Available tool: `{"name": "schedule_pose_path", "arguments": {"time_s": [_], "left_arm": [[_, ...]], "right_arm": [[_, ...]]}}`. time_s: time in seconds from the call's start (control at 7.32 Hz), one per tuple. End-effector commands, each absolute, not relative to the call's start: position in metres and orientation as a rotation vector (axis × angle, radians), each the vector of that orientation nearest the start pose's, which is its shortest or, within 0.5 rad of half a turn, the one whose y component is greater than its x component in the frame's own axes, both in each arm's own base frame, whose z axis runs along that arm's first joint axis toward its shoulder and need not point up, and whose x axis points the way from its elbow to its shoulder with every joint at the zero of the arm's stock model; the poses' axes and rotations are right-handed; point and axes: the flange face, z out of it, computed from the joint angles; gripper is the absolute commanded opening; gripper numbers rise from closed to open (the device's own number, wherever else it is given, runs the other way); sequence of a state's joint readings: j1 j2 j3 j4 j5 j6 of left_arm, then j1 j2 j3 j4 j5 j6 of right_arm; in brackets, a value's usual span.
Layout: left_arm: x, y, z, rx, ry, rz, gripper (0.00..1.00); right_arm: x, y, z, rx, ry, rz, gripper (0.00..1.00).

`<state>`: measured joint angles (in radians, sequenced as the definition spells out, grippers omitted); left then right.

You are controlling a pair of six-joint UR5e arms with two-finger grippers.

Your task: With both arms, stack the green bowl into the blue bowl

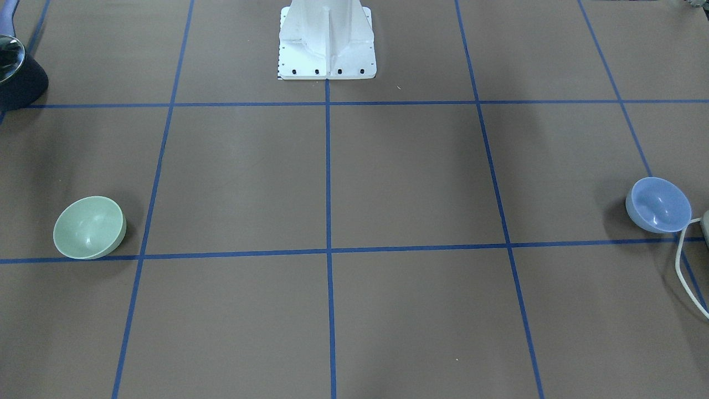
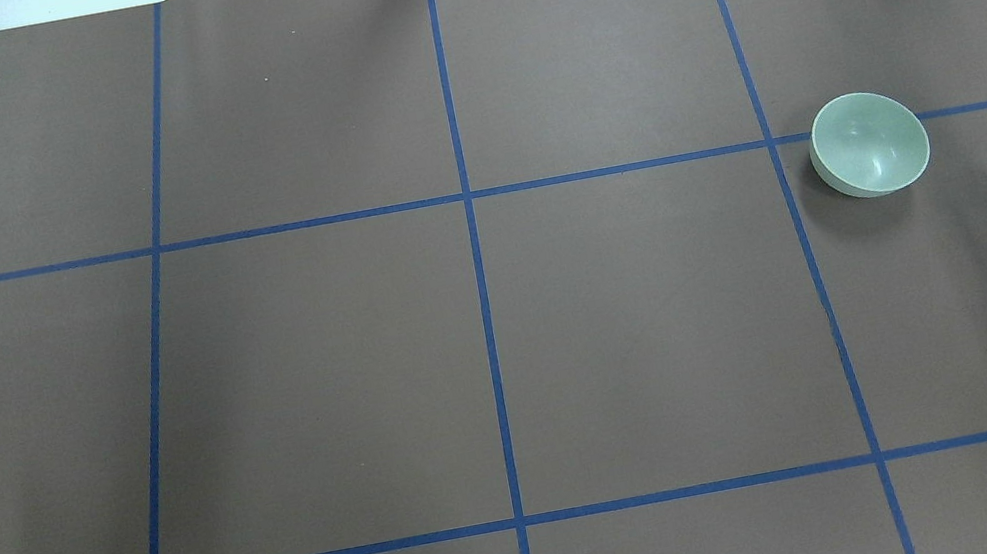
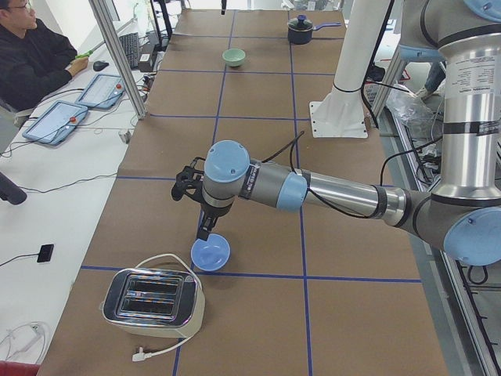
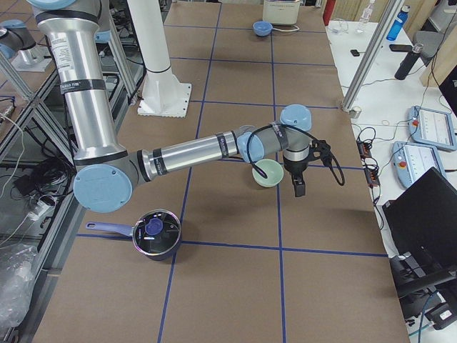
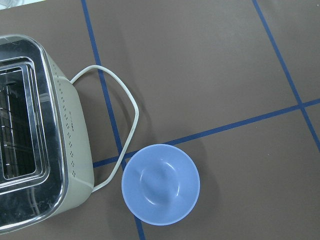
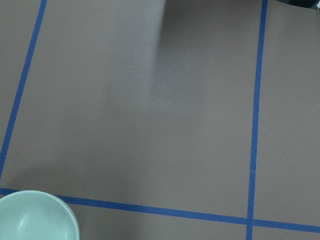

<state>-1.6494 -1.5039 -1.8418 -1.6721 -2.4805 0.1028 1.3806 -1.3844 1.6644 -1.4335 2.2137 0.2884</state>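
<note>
The left claw (image 3: pixel 204 232) hangs high above the blue bowl (image 3: pixel 210 253), low and left of center in the left-side view. It shows as a dark narrow shape, so whether its fingers are spread or closed cannot be told. The left wrist view shows the bowl at lower center, upright and with nothing touching it. The bowl is just beside a toaster (image 5: pixel 30 140), and the toaster's white cord (image 5: pixel 131 107) loops past its rim.

The right claw (image 4: pixel 298 187) points down just right of the green bowl (image 4: pixel 268 174) at the center of the right-side view. Its state cannot be made out either. The bowl stands on the desk (image 1: pixel 410 177), and the arm's wrist covers part of its rim.

The two bowls are well apart, at opposite edges of the front view. The overhead view's left edge cuts the blue bowl, and the right wrist view keeps only a slice of the green one (bottom-left corner). The left wrist view crops the toaster. A lidded saucepan (image 4: pixel 156 236) sits lower left in the right-side view.
</note>
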Motion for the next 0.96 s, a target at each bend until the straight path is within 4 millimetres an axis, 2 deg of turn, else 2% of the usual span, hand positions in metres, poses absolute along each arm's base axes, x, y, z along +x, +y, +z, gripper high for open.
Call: {"name": "schedule_pose_path", "arguments": {"time_s": [0.0, 0.14, 0.41, 0.55, 0.68, 0.82], "left_arm": [[-0.091, -0.464, 0.535, 0.366, 0.873, 0.162, 0.98], [-0.092, -0.463, 0.535, 0.365, 0.873, 0.160, 0.98], [-0.092, -0.463, 0.534, 0.367, 0.873, 0.160, 0.98], [-0.092, -0.462, 0.535, 0.365, 0.872, 0.158, 0.98], [-0.091, -0.463, 0.538, 0.356, 0.872, 0.151, 0.98], [-0.091, -0.464, 0.540, 0.352, 0.872, 0.147, 0.98]], "right_arm": [[-0.037, -0.583, 0.505, 0.243, -0.702, -0.037, 1.00], [-0.038, -0.584, 0.501, 0.251, -0.702, -0.044, 1.00], [-0.042, -0.581, 0.515, 0.225, -0.697, -0.043, 1.00], [-0.054, -0.588, 0.501, 0.242, -0.714, -0.062, 1.00], [-0.076, -0.589, 0.509, 0.207, -0.713, -0.064, 1.00], [-0.097, -0.594, 0.501, 0.192, -0.725, -0.062, 1.00]]}}
